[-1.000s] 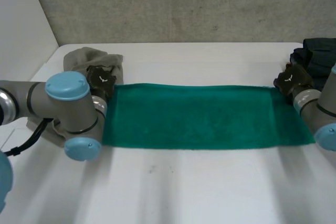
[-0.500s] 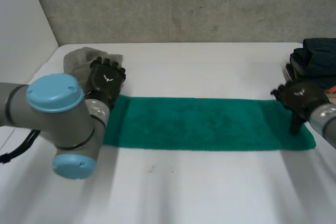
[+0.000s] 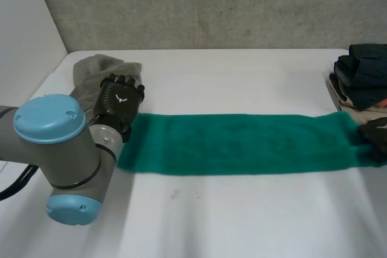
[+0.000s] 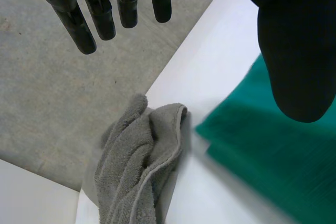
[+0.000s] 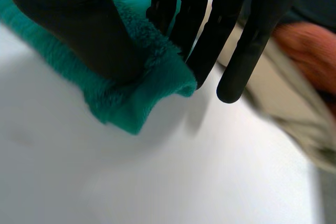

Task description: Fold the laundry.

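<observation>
A green towel [image 3: 242, 143] lies as a long strip across the white table [image 3: 242, 222]. My left hand [image 3: 119, 102] hovers just above the towel's left end, open, its fingers [image 4: 105, 3] straight and holding nothing. Below it I see the green towel [image 4: 273, 166] and a crumpled grey towel [image 4: 136, 166]. My right hand [image 3: 376, 137] is at the strip's right end. In the right wrist view its thumb [image 5: 79, 30] presses the bunched corner of the green towel [image 5: 142, 95] against the fingers, pinching it.
The grey towel [image 3: 91, 70] lies at the table's back left, beside my left hand. A pile of dark folded clothes [image 3: 366, 74] sits at the back right, with beige and orange cloth [image 5: 302, 45] just past my right hand's fingers. A concrete wall stands behind.
My left hand has let go of the towel's left end and risen, fingers straightened. My right hand moved right and nearer, closing on the right end. The towel now reaches further right.
</observation>
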{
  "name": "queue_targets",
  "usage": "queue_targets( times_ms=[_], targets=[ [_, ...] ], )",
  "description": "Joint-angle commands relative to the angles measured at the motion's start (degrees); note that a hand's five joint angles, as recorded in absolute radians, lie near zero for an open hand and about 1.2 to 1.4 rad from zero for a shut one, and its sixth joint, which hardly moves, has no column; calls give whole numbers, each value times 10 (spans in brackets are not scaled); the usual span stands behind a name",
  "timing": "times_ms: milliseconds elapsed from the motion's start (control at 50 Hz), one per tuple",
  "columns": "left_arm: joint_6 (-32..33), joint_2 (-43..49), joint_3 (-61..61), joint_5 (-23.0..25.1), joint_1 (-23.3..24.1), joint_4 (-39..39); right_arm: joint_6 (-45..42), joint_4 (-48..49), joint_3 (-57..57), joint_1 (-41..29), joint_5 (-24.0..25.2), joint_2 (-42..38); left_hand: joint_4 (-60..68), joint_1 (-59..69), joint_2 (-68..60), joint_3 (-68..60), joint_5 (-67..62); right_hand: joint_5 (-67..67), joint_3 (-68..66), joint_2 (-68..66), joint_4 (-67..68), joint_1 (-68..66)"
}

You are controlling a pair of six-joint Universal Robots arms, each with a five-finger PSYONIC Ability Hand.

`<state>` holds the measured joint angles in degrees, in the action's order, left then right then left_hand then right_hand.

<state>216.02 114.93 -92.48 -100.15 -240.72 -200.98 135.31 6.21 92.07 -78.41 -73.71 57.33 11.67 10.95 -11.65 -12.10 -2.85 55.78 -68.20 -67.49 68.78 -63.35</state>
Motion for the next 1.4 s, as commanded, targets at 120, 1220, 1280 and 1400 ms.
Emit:
queue_targets(
  times_ms=[120,1220,1280,1400],
  targets=[
    [0,-43,-19,0,-4,1,-152,40,10,-26,-40,88,-17,-9,16,21,29,142,-118,-125,112,-166],
    [0,-57,-10,-2,42,5,33,7,-65,-367,-57,48,-17,-9,16,21,29,142,-118,-125,112,-166],
    [-1,-70,-17,-3,40,7,33,35,-73,-432,-52,52,-17,-9,16,21,29,142,-118,-125,112,-166],
    [-1,-73,-24,-4,39,7,32,88,-49,-531,74,39,-17,-9,16,21,29,142,-118,-125,112,-166]
  ],
)
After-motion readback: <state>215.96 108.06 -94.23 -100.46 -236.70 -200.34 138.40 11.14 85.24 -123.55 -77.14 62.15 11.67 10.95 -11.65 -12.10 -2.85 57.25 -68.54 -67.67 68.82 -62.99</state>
